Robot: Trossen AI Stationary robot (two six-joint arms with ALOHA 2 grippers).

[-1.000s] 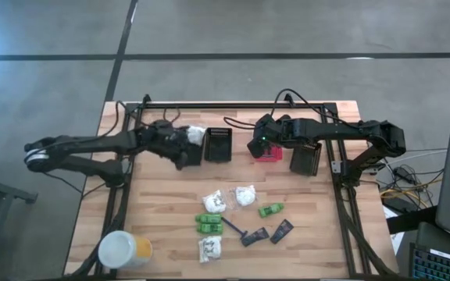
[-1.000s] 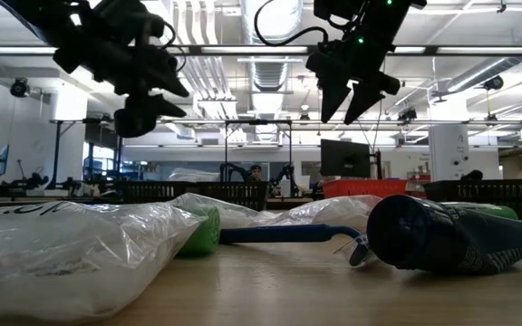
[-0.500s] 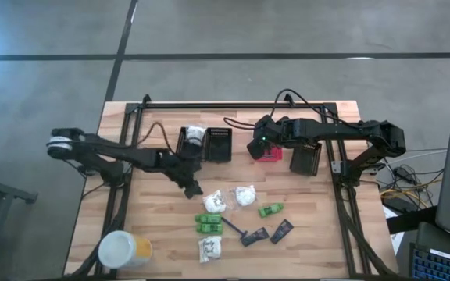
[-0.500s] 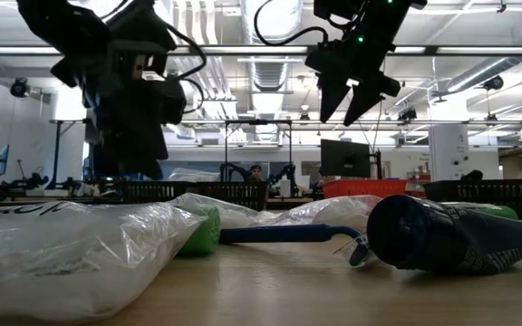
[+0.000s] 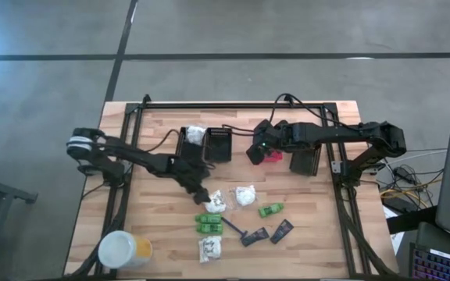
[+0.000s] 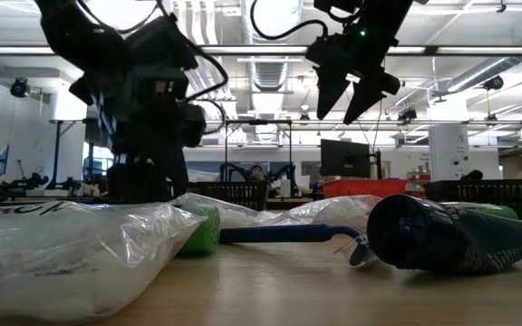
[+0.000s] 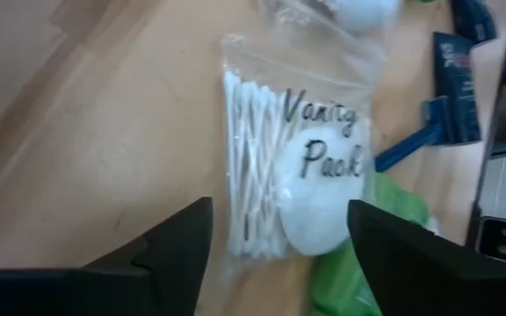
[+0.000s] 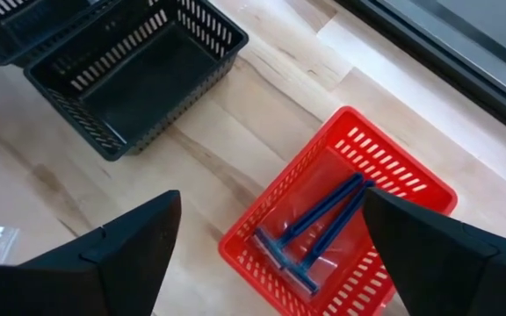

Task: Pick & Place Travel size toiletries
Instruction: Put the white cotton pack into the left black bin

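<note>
The toiletries lie in a cluster on the table's near middle: white crinkly packets (image 5: 245, 195), green packs (image 5: 208, 224), a blue razor (image 5: 237, 229) and dark sachets (image 5: 255, 236). My left gripper (image 5: 201, 193) is open and low over a clear "Vanity Pack" packet (image 7: 288, 175) of cotton swabs. Its fingers stand on either side of the packet without visibly touching it. My right gripper (image 5: 255, 151) hangs open, high above the red basket (image 8: 341, 219), which holds two blue razors (image 8: 319, 219). Another white packet (image 5: 195, 134) lies in a black basket (image 5: 191, 146).
Two more black baskets (image 5: 219, 145) (image 5: 305, 158) stand in the far row beside the red one. A big white-and-yellow tub (image 5: 123, 250) sits at the near left corner. Bare wood lies left of the cluster. A dark metal frame (image 5: 233, 105) runs round the table.
My left gripper has left the black basket, swung toward the table's near edge and right, and come down over the white packets. A white packet stays behind in that basket. My right gripper has barely moved.
</note>
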